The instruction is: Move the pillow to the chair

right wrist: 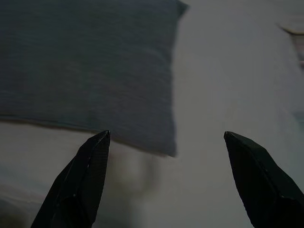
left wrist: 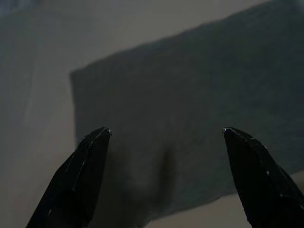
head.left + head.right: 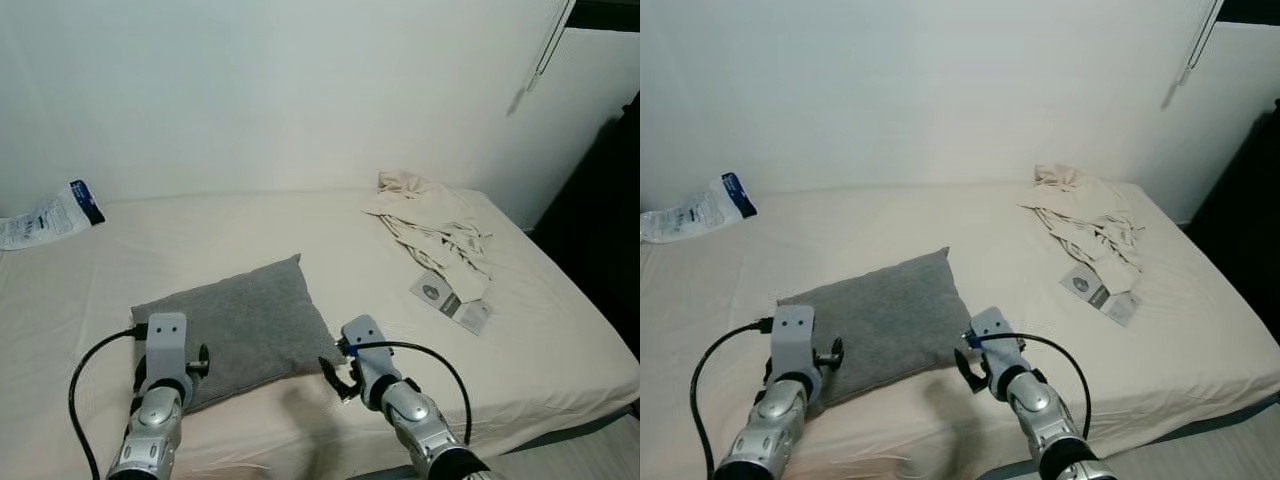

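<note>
Your widest open stretch is the bare sheet of the bed (image 3: 300,215) between the gray pillow (image 3: 240,325) and the wall. The left gripper (image 2: 166,178) hangs spread over the pillow's near left part; the right gripper (image 1: 164,178), fingers wide, sits at its near right corner with bare sheet beyond. To your right, crumpled cloth (image 3: 435,230) and a packet (image 3: 452,300) crowd the sheet. A plastic bag (image 3: 50,215) lies at the far left.
</note>
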You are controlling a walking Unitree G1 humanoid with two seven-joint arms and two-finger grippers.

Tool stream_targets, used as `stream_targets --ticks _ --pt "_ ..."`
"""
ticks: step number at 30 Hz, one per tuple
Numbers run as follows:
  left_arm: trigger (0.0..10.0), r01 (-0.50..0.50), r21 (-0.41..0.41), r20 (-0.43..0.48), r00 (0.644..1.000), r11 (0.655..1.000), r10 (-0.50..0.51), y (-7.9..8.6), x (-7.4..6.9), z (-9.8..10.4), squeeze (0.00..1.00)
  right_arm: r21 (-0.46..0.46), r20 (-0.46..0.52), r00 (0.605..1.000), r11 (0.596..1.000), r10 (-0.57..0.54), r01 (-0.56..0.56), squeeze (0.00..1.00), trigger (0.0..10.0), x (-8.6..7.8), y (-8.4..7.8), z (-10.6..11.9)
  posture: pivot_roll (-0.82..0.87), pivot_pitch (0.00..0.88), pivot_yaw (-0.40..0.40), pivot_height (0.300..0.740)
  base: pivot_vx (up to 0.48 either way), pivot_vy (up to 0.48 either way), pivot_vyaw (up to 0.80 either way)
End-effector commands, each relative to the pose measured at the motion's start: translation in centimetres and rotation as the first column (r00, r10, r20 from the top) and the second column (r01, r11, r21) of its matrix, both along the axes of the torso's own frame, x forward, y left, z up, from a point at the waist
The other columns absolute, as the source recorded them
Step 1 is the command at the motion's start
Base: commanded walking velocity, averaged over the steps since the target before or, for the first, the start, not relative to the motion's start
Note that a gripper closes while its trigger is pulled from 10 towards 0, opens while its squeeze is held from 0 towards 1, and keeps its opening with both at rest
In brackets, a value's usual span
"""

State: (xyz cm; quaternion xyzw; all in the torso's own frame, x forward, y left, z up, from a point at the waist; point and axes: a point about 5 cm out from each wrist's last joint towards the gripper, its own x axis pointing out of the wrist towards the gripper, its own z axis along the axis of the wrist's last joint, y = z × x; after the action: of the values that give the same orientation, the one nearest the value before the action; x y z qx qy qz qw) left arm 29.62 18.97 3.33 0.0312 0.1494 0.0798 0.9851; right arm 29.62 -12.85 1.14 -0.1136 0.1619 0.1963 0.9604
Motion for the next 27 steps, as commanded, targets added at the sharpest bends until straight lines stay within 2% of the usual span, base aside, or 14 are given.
stream_targets --ticks 1,9,10,13,16,19,27 --pt "10.0 0.017 0.007 -0.002 1.000 1.000 -0.017 -0.2 0.1 -0.1 0.00 0.019 0.002 1.000 1.000 -0.022 0.021 0.00 10.0 -0.3 -0.1 -0.2 0.09 0.068 -0.053 0.740 0.000 0.480 0.00" --pt "10.0 0.045 -0.003 0.021 0.999 0.999 -0.045 -0.7 0.6 0.4 0.00 0.015 0.008 0.999 0.999 -0.037 0.037 0.00 10.0 -0.5 -0.4 -0.3 0.09 0.059 -0.044 0.740 0.000 0.442 0.00" --pt "10.0 0.083 0.002 0.041 0.996 0.997 -0.083 -1.2 0.6 0.7 0.00 0.016 0.010 0.999 0.999 -0.041 0.040 0.00 10.0 -0.5 -0.4 -0.3 0.08 0.056 -0.041 0.740 0.000 0.000 0.00" --pt "10.0 0.096 0.002 0.044 0.994 0.995 -0.096 -1.4 0.7 0.7 0.00 0.017 0.010 0.999 0.999 -0.042 0.041 0.00 10.0 -0.5 -0.4 -0.3 0.08 0.055 -0.041 0.740 0.000 0.000 0.00" --pt "10.0 0.102 -0.011 0.076 0.992 0.995 -0.101 -1.8 0.7 1.1 0.00 0.022 0.013 0.999 0.999 -0.050 0.049 0.00 10.0 -0.5 -0.5 -0.3 0.09 0.050 -0.038 0.740 0.000 -0.480 0.00" --pt "10.0 0.102 -0.013 0.080 0.992 0.995 -0.101 -1.8 0.7 1.1 0.00 0.023 0.012 0.999 0.998 -0.051 0.051 0.00 10.0 -0.5 -0.5 -0.3 0.09 0.051 -0.036 0.740 0.000 -0.480 0.00" --pt "10.0 0.059 -0.047 0.084 0.995 0.997 -0.054 -1.1 0.5 1.0 0.00 0.030 0.014 0.998 0.998 -0.054 0.053 0.00 10.0 -0.5 -0.3 -0.3 0.10 0.052 -0.037 0.740 0.000 0.000 0.00"
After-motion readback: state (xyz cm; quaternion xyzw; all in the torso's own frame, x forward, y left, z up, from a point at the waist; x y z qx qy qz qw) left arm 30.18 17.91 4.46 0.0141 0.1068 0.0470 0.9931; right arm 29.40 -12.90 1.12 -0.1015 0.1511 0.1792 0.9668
